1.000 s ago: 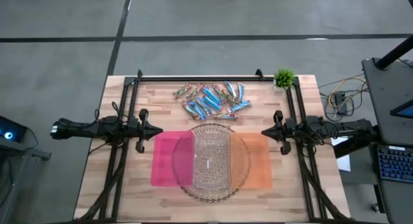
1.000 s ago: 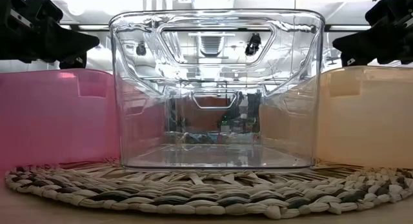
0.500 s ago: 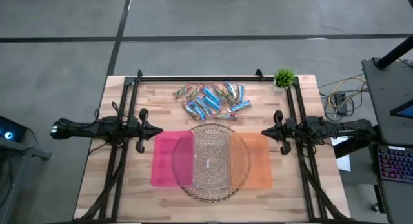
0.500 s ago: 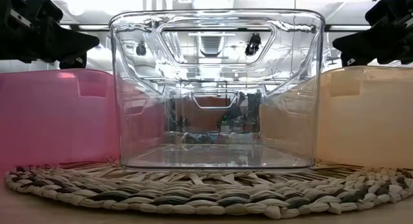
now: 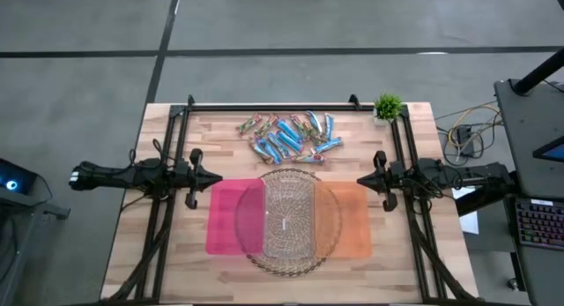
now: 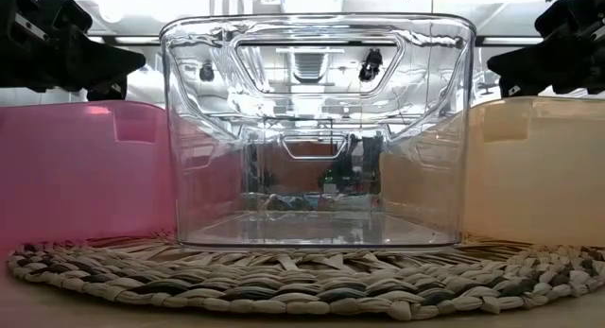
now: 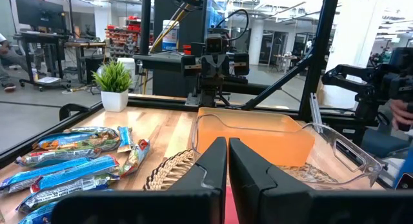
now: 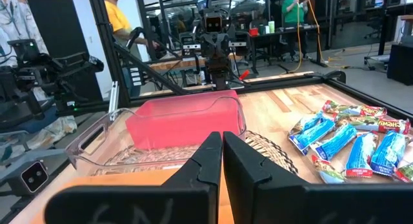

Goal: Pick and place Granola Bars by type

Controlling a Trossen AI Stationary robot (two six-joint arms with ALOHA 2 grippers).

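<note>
The Granola Bars (image 5: 289, 136) lie in a loose heap on the far middle of the wooden table, most in blue wrappers, some in brown and red. They show in the left wrist view (image 7: 71, 166) and the right wrist view (image 8: 352, 143) too. My left gripper (image 5: 217, 177) hovers shut at the table's left, pointing level toward the middle. At the table's right my right gripper (image 5: 359, 179) hovers shut, facing it. Neither is near the bars.
Three bins stand in a row on a round woven mat (image 5: 286, 253) at the near middle: a pink bin (image 5: 231, 216), a clear bin (image 6: 317, 129) and an orange bin (image 5: 352, 220). A small potted plant (image 5: 387, 107) stands at the far right corner. A black frame rail (image 5: 269, 106) borders the table.
</note>
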